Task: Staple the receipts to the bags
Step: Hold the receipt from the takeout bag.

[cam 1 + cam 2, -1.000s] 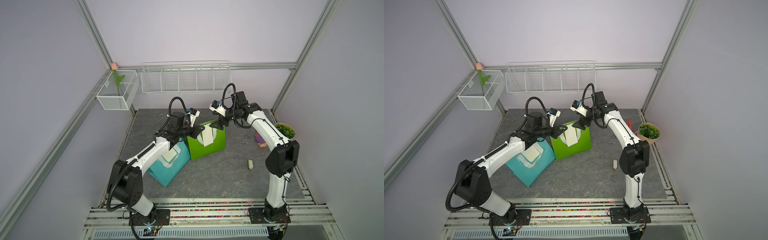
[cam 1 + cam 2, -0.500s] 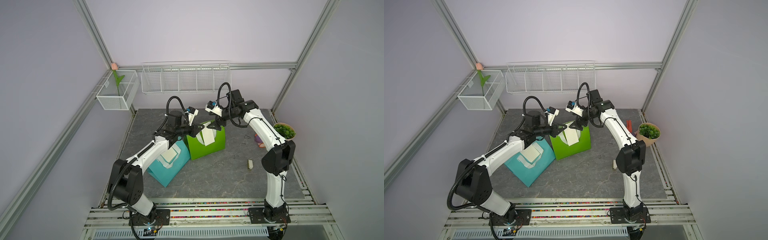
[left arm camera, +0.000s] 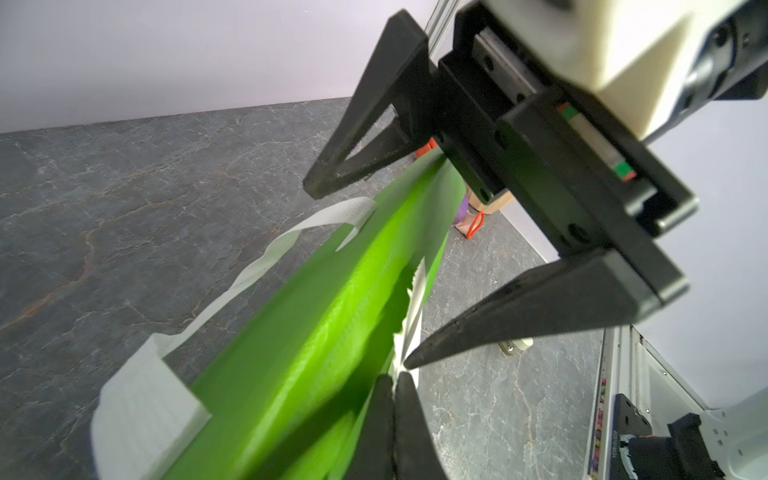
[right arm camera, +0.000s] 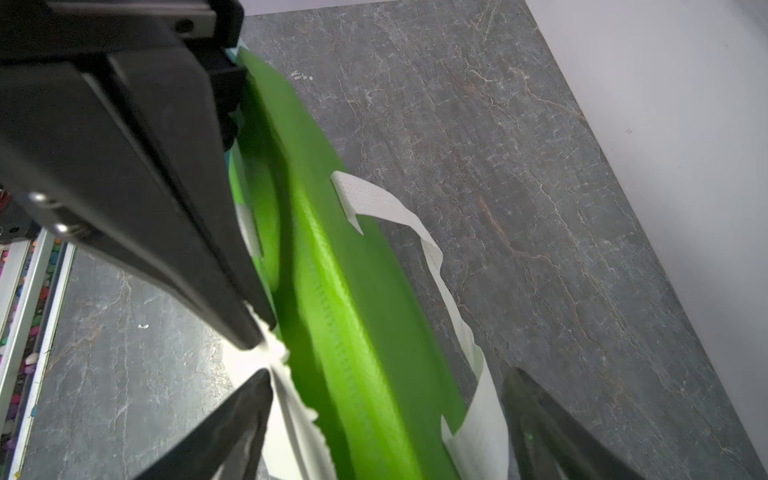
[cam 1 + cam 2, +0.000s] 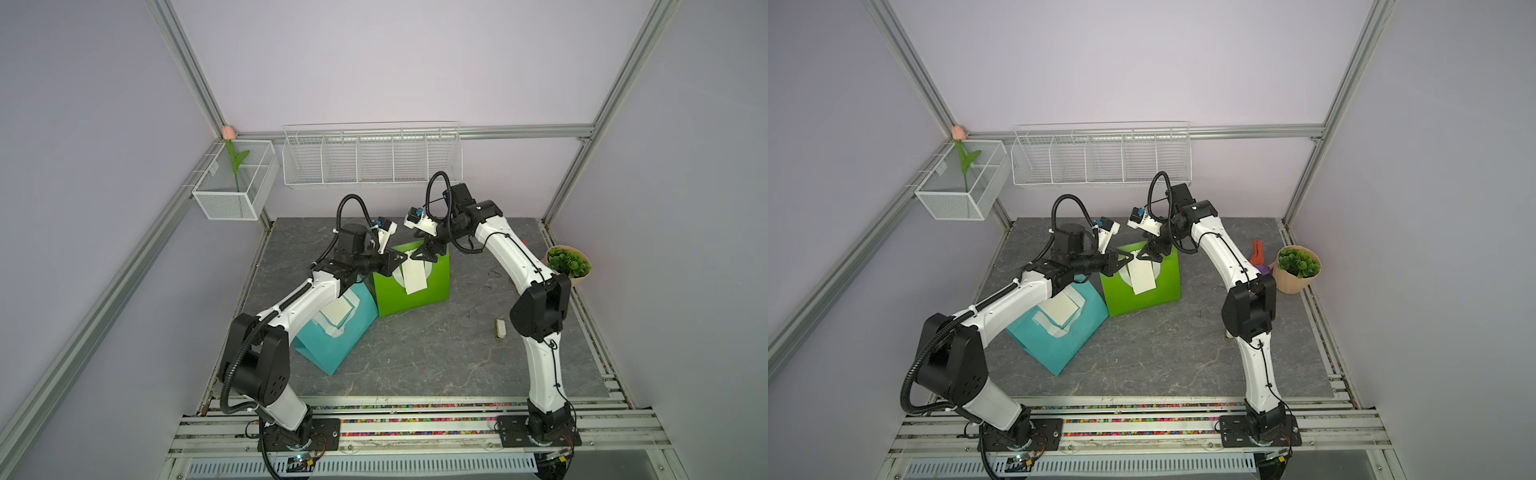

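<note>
Well, the bright green paper bag (image 5: 419, 291) stands toward the back edge of the grey bench (image 5: 415, 365), beside the teal paper bag (image 5: 328, 349). A white stapler (image 5: 500, 329) and a beige plant pot (image 5: 1293, 282) sit by the right edge. The left gripper (image 3: 390, 411) pinches the cream paper receipt (image 5: 415, 277) at the green bag's top. The right gripper (image 3: 355, 277) has fingers (image 3: 540, 307) wide apart around that top.

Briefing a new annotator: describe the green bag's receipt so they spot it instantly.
On the grey table, find the green bag beside the teal bag. The receipt hangs from its top edge down the front; the other receipt lies on the teal bag.
</note>
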Robot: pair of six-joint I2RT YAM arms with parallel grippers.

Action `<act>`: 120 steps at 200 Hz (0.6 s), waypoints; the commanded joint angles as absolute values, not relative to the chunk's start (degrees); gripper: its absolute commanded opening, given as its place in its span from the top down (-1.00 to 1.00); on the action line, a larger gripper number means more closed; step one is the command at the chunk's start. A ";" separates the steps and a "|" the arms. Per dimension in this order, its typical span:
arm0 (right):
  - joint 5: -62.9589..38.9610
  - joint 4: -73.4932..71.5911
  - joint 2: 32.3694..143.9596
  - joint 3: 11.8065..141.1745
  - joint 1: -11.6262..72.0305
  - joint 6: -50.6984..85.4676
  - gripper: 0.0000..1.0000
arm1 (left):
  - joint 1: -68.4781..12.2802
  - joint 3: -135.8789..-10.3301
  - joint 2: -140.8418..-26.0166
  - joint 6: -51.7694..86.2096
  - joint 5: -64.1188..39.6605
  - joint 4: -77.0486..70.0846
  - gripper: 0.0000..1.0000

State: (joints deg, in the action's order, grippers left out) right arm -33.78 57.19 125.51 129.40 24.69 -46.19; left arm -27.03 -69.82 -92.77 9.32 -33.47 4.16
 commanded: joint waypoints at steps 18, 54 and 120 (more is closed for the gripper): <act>-33.93 60.21 125.99 130.16 24.88 -47.37 -0.61 | -26.68 -70.96 -92.34 6.26 -31.79 4.14 1.00; -33.67 60.15 126.09 130.25 25.01 -47.11 -0.39 | -26.66 -71.73 -93.19 4.92 -31.20 5.25 1.00; -31.48 59.07 126.39 130.34 25.59 -46.15 0.13 | -26.73 -74.29 -93.85 4.21 -30.49 6.26 1.00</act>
